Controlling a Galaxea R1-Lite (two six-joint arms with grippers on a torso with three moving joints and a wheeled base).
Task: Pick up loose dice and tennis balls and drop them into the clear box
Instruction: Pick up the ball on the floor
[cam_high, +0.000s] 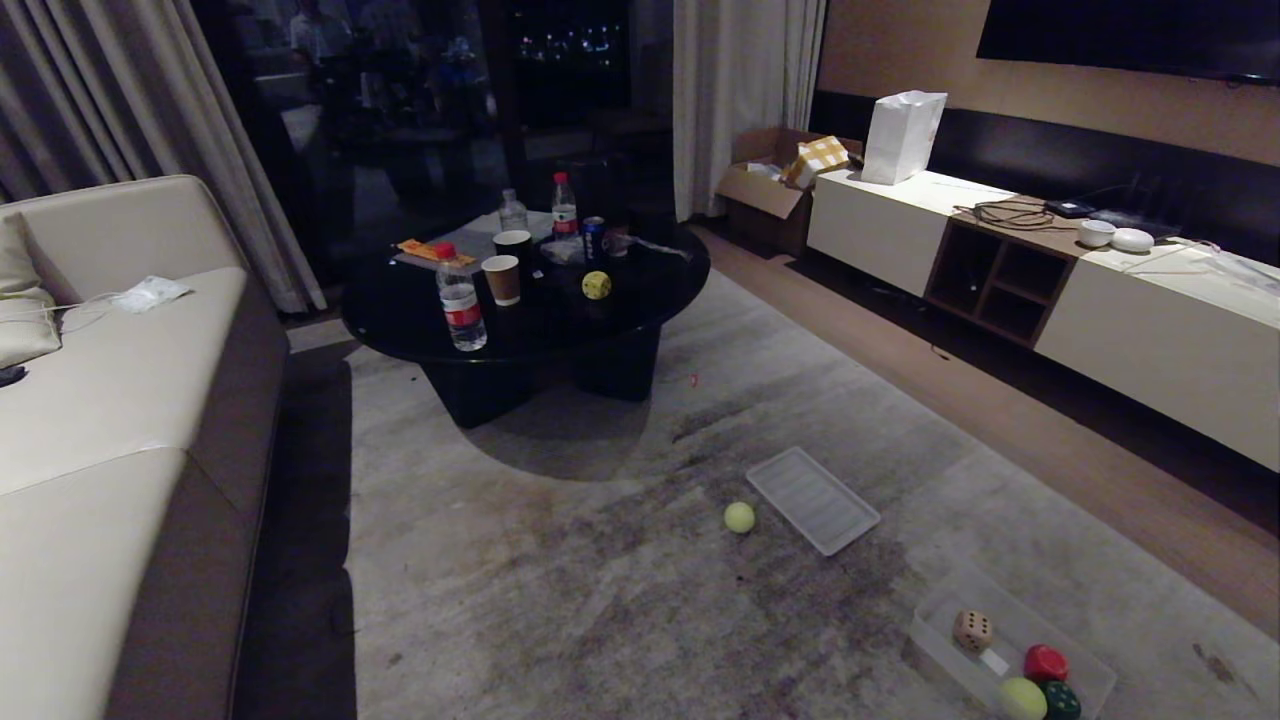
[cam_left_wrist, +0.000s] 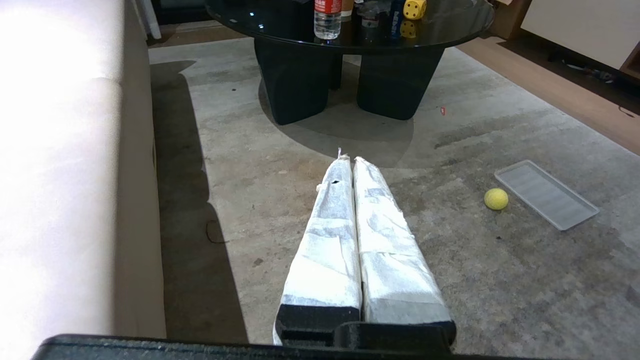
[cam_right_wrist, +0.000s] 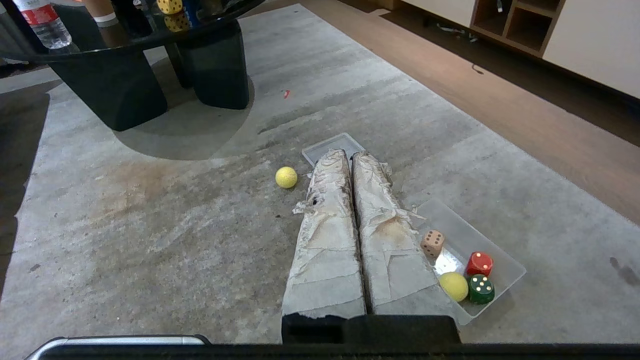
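A yellow die (cam_high: 596, 285) (cam_left_wrist: 414, 8) sits on the round black table (cam_high: 640, 300). One tennis ball (cam_high: 739, 517) (cam_left_wrist: 496, 199) (cam_right_wrist: 286, 177) lies loose on the rug. The clear box (cam_high: 1030, 612) (cam_right_wrist: 470, 230) stands on the rug at the near right and holds a beige die (cam_high: 972, 631) (cam_right_wrist: 432, 243) and a second tennis ball (cam_high: 1021, 697) (cam_right_wrist: 453, 286). My left gripper (cam_left_wrist: 348, 159) and right gripper (cam_right_wrist: 348, 152) hang shut and empty above the rug, both outside the head view.
A red die (cam_right_wrist: 479, 263) and a dark green die (cam_right_wrist: 481, 289) also lie in the box. The flat clear lid (cam_high: 812, 498) rests beside the loose ball. Bottles and cups crowd the table. A sofa (cam_high: 110, 400) lines the left, a low cabinet (cam_high: 1150, 320) the right.
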